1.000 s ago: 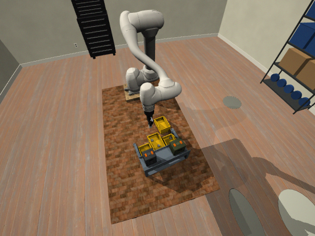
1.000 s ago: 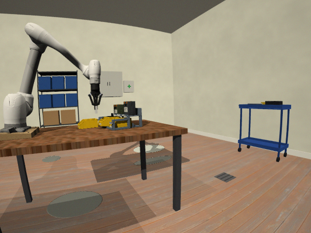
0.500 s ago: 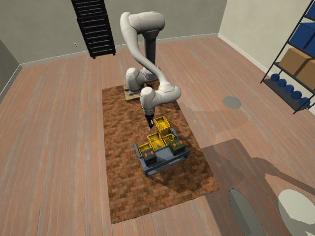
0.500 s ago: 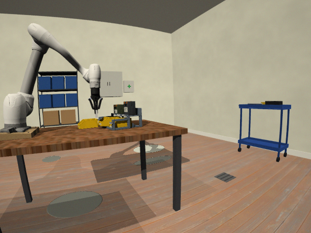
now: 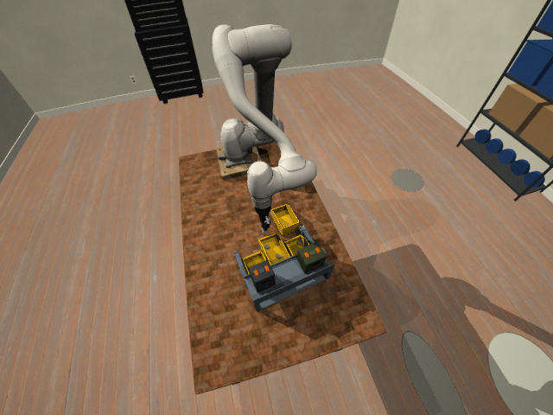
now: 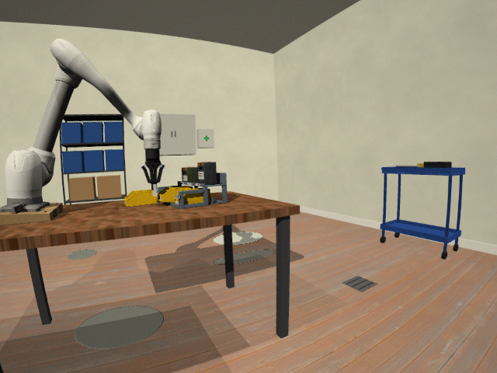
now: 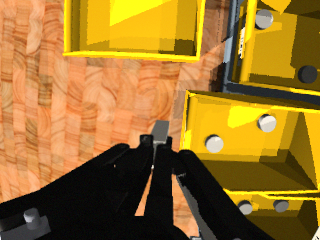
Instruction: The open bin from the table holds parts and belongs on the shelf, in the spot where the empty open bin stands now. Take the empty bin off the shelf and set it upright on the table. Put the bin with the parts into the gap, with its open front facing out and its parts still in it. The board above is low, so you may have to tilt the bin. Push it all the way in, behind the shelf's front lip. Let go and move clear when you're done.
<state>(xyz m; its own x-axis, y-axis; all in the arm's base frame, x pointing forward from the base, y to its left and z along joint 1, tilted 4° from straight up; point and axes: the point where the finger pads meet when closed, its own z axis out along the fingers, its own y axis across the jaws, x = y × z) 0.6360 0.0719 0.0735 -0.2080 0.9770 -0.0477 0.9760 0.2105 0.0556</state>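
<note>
An empty yellow open bin (image 5: 285, 220) stands upright on the wooden table, next to the grey shelf (image 5: 285, 277); it also shows in the wrist view (image 7: 136, 10). A yellow bin with grey parts (image 5: 273, 246) sits in the shelf's middle gap and sticks out farther towards the arm than its two neighbours; the wrist view shows two parts in it (image 7: 247, 143). My gripper (image 5: 264, 226) (image 6: 152, 183) is shut on nothing. It points down, its fingertips (image 7: 160, 136) close beside the protruding end of the parts bin, a little above the table.
Two more yellow bins with parts (image 7: 287, 47) (image 7: 280, 210) flank the middle one on the shelf. Two dark boxes (image 5: 262, 276) (image 5: 311, 258) stand on the shelf's upper board. The arm's base (image 5: 236, 154) is at the far end of the table.
</note>
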